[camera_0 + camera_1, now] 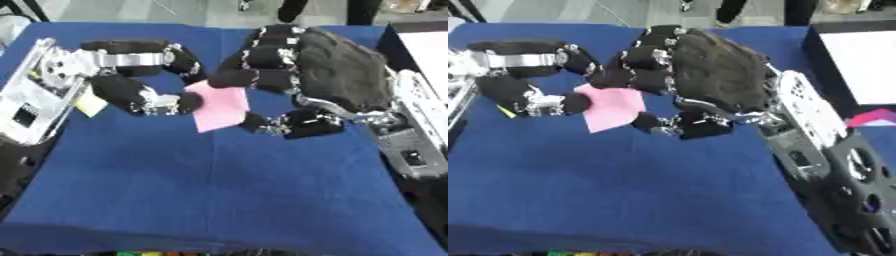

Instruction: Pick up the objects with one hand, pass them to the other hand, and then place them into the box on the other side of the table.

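Observation:
A flat pink square sheet (219,106) hangs above the blue table (219,190), in the middle between both hands. My left hand (140,95) comes in from the left. Its curled fingers (185,64) are at the sheet's upper left corner and its thumb tip is against the left edge. My right hand (337,70) reaches in from the right, back toward the camera. Its fingers (241,76) are curled over the sheet's top edge and its thumb (262,123) presses the lower right edge. Both hands touch the sheet at once.
A black-rimmed box with a white inside (859,57) stands at the far right of the table, a magenta piece (874,118) just in front of it. A small yellow piece (90,105) shows beside my left wrist. Coloured bits (144,253) line the near edge.

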`<state>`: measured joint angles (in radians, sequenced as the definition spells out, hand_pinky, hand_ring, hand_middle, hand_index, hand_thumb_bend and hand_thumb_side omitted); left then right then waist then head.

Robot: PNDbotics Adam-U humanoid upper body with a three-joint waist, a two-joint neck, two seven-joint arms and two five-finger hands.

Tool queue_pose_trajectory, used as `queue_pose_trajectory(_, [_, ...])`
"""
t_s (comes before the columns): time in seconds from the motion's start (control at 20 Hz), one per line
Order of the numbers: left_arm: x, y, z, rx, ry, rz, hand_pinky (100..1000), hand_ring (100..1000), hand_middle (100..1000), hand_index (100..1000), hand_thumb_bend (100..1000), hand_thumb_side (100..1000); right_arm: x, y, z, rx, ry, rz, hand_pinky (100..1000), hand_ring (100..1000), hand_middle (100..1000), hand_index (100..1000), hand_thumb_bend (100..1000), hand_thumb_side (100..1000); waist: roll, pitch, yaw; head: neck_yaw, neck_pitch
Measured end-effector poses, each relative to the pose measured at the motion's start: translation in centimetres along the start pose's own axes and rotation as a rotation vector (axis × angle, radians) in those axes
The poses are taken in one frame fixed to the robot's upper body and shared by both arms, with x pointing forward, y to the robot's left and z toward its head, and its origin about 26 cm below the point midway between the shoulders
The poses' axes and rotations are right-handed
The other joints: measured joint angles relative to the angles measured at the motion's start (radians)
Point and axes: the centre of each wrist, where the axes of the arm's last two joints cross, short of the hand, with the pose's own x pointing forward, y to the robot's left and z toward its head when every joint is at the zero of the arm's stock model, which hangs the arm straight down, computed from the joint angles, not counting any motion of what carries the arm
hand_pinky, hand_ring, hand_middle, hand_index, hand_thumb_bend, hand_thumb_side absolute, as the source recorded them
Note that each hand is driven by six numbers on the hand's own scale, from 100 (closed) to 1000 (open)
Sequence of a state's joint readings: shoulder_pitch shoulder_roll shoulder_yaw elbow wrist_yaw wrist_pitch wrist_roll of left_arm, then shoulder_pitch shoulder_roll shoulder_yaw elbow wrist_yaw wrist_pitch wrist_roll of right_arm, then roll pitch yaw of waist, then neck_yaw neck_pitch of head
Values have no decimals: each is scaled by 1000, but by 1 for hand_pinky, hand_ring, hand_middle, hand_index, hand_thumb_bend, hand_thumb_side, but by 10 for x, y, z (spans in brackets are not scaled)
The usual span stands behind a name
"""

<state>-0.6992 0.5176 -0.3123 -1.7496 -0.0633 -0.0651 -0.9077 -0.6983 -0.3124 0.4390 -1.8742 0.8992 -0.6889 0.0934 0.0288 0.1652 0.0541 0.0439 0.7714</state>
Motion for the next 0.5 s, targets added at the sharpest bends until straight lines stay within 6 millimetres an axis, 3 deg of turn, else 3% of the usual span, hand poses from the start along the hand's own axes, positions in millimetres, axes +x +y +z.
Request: queue_pose_trajectory(0.5, [-5,0,1,9,6,24,751,666,665,814,454,954,1,1,-2,-15,-5,-7,664,652,611,871,203,100,0,0,-1,1,0])
